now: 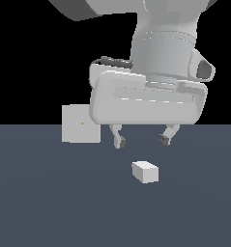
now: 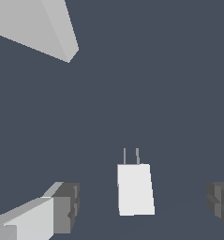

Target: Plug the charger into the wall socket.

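The charger (image 1: 145,171) is a small off-white block lying on the dark grey floor. In the wrist view the charger (image 2: 135,189) shows two thin prongs sticking out of one end. My gripper (image 1: 141,141) hangs open just above and slightly behind it, with nothing between its dark-tipped fingers (image 2: 66,207). The wall socket (image 1: 80,124) is a larger square off-white panel with a tiny dot at its centre, standing upright at the exterior view's left, behind the gripper. One corner of the wall socket (image 2: 38,26) appears in the wrist view, apart from the charger.
The dark grey floor (image 1: 49,202) spreads around the charger. The arm's large white hand body (image 1: 146,99) covers the upper middle of the exterior view and overlaps the socket's right edge.
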You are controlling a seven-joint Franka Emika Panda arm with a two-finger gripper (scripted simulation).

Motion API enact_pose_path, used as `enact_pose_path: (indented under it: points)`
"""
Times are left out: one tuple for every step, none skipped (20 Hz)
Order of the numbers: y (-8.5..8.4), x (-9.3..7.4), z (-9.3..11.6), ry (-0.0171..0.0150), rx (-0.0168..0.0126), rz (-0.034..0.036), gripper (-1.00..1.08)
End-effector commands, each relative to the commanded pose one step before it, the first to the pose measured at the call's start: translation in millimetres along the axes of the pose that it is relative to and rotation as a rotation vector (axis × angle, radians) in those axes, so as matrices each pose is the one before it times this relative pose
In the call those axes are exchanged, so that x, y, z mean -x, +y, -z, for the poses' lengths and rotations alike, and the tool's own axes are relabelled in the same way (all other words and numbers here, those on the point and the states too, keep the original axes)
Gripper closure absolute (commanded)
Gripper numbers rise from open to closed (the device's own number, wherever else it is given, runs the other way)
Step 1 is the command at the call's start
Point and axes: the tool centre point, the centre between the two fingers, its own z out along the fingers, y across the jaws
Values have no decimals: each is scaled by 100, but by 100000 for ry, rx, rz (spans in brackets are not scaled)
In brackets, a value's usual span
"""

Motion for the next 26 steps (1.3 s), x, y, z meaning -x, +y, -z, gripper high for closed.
enact_pose_path:
  points:
    - [53, 128, -187, 1057, -181, 1057, -92]
    - [22, 45, -60, 251, -58, 264, -92]
    - [18, 38, -52, 199, -51, 220, -92]
    - [16, 33, -45, 144, -43, 173, -92]
    - [9, 24, -34, 99, -35, 133, -92]
    - [19, 23, -30, 36, -16, 57, -92]
    - [-14, -4, -1, 34, -17, 58, -92]
    - [18, 7, 29, -176, 44, -241, -92]
    - [0, 10, -25, 0, 0, 0, -92]
    - [1, 31, -74, 0, 0, 0, -92]
    - [1, 51, -123, 0, 0, 0, -92]
    - [2, 71, -171, 0, 0, 0, -92]
    - [3, 91, -220, 0, 0, 0, -92]
    - [-35, 92, -271, -25, 37, 87, -92]
    - [4, 128, -316, 0, 0, 0, -92]
    - [5, 146, -363, 0, 0, 0, -92]
    - [-23, 147, -409, -7, 17, 67, -92]
    - [8, 177, -457, 0, 0, 0, -92]
    - [-23, 155, -451, 5, 7, 68, -92]
    - [9, 150, -406, 0, 0, 0, -92]
    - [9, 128, -358, 0, 0, 0, -92]
    - [8, 108, -310, 0, 0, 0, -92]
    - [-21, 72, -248, 39, -20, 54, -92]
    - [6, 72, -214, 0, 0, 0, -92]
    - [5, 55, -166, 0, 0, 0, -92]
    - [3, 39, -119, 0, 0, 0, -92]
